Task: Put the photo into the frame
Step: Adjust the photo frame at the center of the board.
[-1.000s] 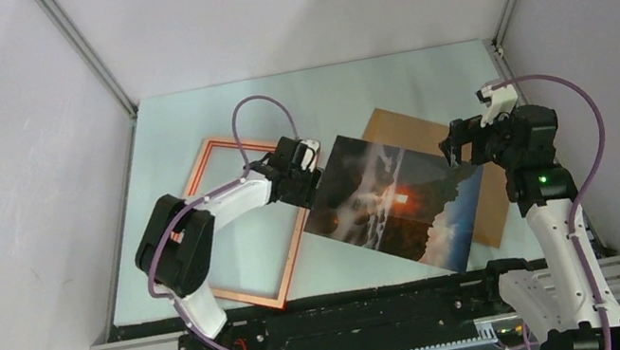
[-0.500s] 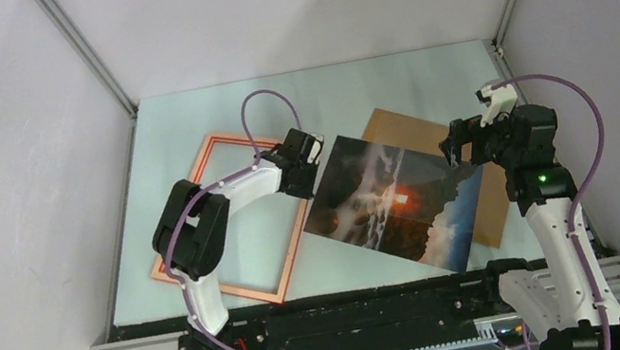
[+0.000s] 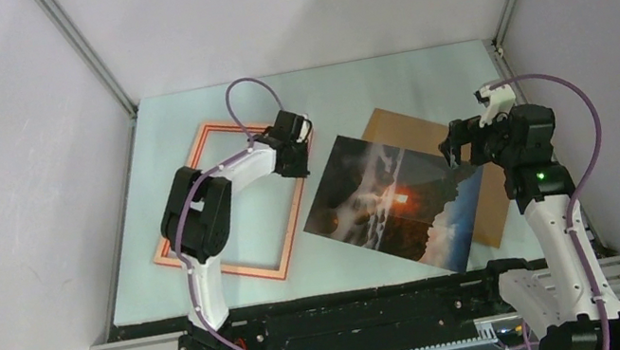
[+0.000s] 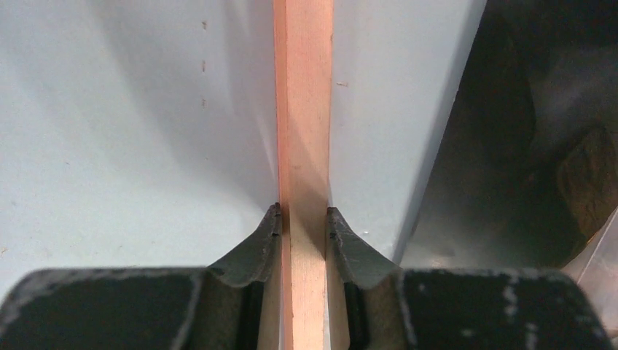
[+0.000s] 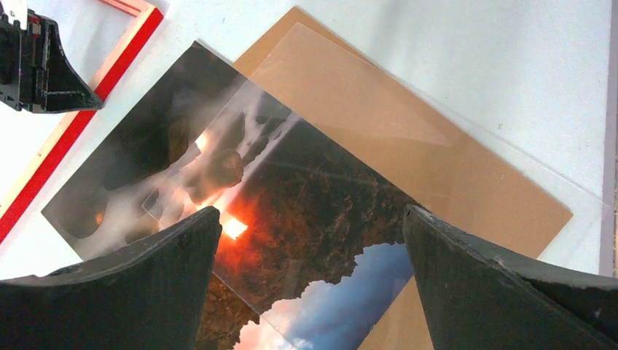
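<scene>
Pale worktop (image 3: 387, 84), red frame (image 4: 304, 109) lying flat on its left part, photo (image 3: 398, 203) lying flat just right of the frame, partly on a brown board (image 3: 419, 132), left fingers (image 4: 266, 237) pinching the frame's bar, right fingers (image 5: 167, 255) spread wide above the photo, holding nothing

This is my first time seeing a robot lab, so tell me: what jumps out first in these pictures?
The photo, a glowing orange sun over dark rock, lies slanted mid-table, partly on a brown board. To its left, the left gripper pinches one bar of the red frame; the right gripper hangs open above the photo.
</scene>
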Robot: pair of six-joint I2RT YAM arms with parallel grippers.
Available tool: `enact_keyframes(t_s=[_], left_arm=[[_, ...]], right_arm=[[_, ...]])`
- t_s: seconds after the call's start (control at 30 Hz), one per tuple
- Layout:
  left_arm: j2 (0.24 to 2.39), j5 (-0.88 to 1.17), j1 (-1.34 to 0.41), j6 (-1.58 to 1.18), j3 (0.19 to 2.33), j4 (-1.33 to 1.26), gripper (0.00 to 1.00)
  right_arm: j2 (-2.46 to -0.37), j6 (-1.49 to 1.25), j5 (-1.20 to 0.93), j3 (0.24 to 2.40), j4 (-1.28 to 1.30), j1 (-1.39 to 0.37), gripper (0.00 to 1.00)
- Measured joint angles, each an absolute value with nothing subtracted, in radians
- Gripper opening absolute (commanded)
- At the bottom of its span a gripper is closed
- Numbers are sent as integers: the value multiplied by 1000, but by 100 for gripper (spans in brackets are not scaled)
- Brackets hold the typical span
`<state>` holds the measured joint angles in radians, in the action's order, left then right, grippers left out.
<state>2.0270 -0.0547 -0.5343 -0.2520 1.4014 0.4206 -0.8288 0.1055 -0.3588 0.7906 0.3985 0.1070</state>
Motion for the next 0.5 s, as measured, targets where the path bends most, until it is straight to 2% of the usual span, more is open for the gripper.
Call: enact_keyframes(t_s=[0.5], left_arm=[[2071, 50, -472, -446, 1468, 434, 1]], right_arm=[[-843, 105, -358, 789, 398, 100, 100]])
